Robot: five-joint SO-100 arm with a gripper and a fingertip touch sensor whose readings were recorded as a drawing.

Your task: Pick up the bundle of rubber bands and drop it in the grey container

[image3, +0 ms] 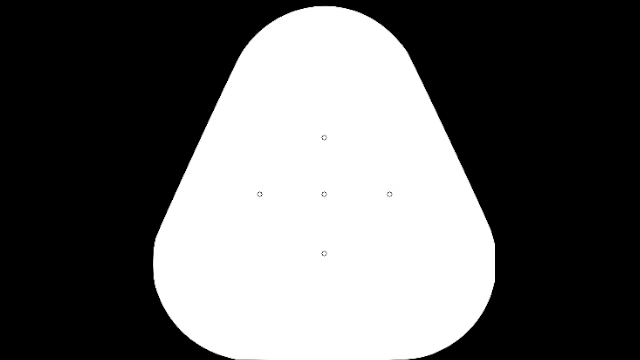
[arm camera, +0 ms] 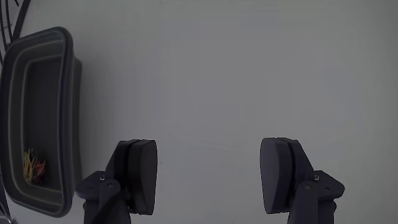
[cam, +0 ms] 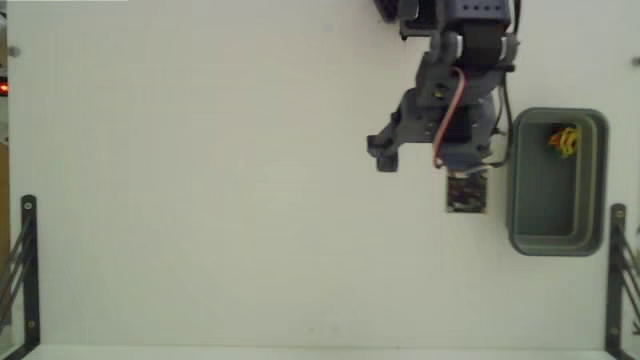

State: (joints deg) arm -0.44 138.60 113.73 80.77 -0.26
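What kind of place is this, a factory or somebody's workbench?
Probably a hobbyist's or lab's test bench, not a factory: a bare white table, one small arm with an open end effector, and a grey container holding a bundle of rubber bands.

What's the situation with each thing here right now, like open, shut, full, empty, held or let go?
gripper: open, holding nothing, over bare table beside the tub.
bundle of rubber bands: let go, lying inside the tub at one end.
grey container: upright, open-topped, holding only the bundle.
small circuit board: attached to the arm at the wrist.
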